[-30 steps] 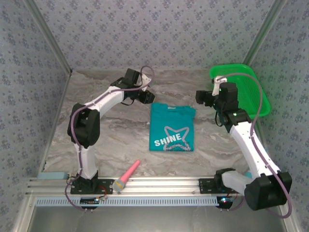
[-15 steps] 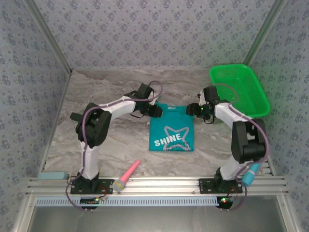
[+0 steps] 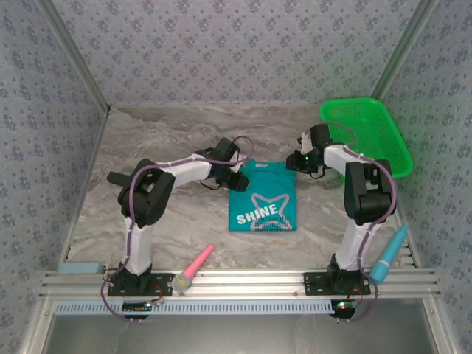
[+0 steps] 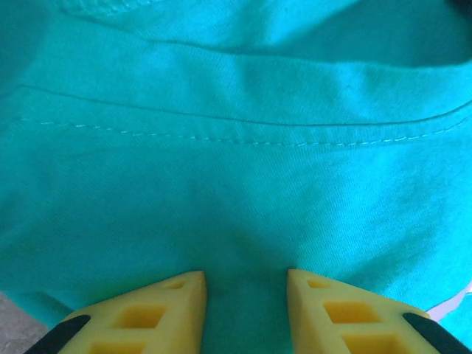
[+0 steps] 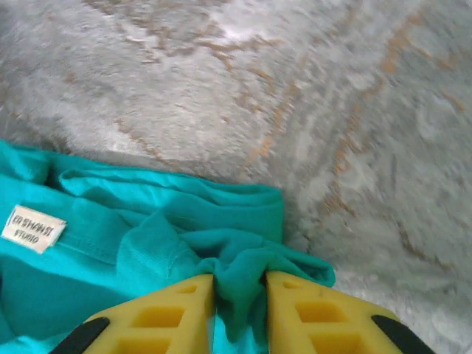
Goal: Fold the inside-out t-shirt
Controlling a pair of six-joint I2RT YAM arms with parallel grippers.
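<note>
Handling: the inside-out t-shirt (image 3: 262, 198) looks soft, light and limp. It will likely sag and drape instead of keeping its shape, and its stacked layers may slide over one another.
Shirt position: it lies as a folded rectangle in the middle of the marble table (image 3: 169, 140), print upward, well apart from the green basket (image 3: 366, 130) at the far right.
Left gripper (image 4: 245, 276): it sits at the shirt's far-left corner. The yellow fingers stand partly spread with their tips on the cloth below a stitched hem. The fabric lies fairly flat in the gap, so I judge it not yet pinched.
Right gripper (image 5: 240, 279): it sits at the far-right corner, its fingers pressed together on a bunched fold at the cloth's edge. The white neck tag (image 5: 33, 228) lies off to one side on the shirt.
Where to hold: the two far corners, deep enough to catch every layer, since a thin bite could lift only the top one.
Risk: if only one side is gripped, a pull would probably skew the neat rectangle or tug it along the table.
</note>
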